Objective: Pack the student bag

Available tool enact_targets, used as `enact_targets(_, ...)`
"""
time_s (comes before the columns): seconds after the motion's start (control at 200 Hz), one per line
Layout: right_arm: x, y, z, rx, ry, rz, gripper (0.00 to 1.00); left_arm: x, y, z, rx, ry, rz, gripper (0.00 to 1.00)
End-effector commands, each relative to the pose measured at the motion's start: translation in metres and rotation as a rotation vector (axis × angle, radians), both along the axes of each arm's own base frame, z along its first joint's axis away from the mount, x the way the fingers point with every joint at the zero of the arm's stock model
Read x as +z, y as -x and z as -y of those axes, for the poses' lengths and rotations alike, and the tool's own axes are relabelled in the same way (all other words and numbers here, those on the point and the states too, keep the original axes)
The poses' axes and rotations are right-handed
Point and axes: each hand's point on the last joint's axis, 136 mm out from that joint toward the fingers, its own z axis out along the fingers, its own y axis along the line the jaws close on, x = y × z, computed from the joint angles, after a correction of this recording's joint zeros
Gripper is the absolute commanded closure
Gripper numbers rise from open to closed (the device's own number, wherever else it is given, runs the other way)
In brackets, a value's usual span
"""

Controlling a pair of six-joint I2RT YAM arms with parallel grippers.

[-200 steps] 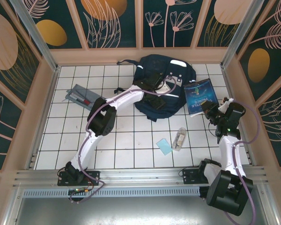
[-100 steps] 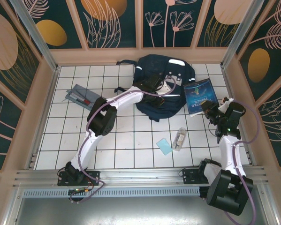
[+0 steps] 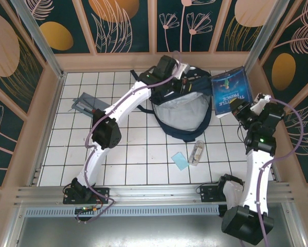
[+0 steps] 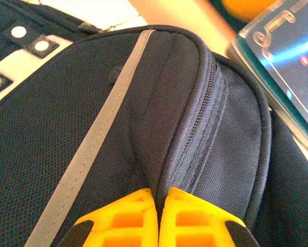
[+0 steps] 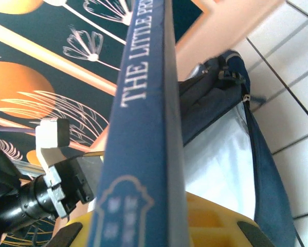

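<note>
The student bag (image 3: 182, 110) sits at the far middle of the table (image 3: 133, 149), close to the back wall. It is soft, dark blue cloth with a grey stripe. Its mouth gapes, so the pale lining shows.

The left gripper (image 4: 158, 201) has its yellow fingers squeezed tight on a fold of cloth by the zip. I think it lifts the top edge so the mouth is wide for packing.

Just beside the bag, the right gripper (image 3: 240, 109) is clamped on a book (image 5: 143, 103). The book is hard, flat and blue, with white letters on its thin spine. It is held up off the table, likely so it can slide in.

A shiny blue corner in the left wrist view may be that book, but it is too blurry to tell.

Nearer the arms lie a small blue card (image 3: 180, 160) and a clear packet (image 3: 197, 153). A flat grey pouch (image 3: 85, 106) lies far left.
</note>
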Motion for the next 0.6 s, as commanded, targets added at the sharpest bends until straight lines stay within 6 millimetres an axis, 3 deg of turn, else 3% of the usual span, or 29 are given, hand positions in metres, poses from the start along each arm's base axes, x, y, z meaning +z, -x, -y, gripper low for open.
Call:
enact_targets(0.0,0.018,0.014,-0.005,0.015,0.052,0.015,1.0,0.067,-0.021,-0.008,0.03,0.273,-0.067,1.0)
enact_targets(0.105,0.014,0.022,-0.004,-0.009,0.059,-0.008,1.0,0.087,-0.04,-0.02,0.071,0.363,-0.07,1.0)
enact_targets(0.2,0.012,0.03,-0.005,-0.021,0.057,-0.016,1.0,0.101,-0.046,-0.021,0.091,0.393,-0.041,1.0)
enact_targets(0.335,-0.001,0.036,-0.02,0.041,-0.037,-0.03,1.0,0.102,-0.051,-0.019,0.094,0.424,-0.06,1.0)
enact_targets(0.465,-0.035,0.032,-0.04,0.16,-0.216,-0.028,1.0,0.103,-0.045,-0.014,0.065,0.441,-0.087,1.0)
enact_targets(0.59,-0.041,0.024,-0.054,0.214,-0.234,0.055,1.0,0.106,-0.035,-0.016,0.053,0.429,-0.081,1.0)
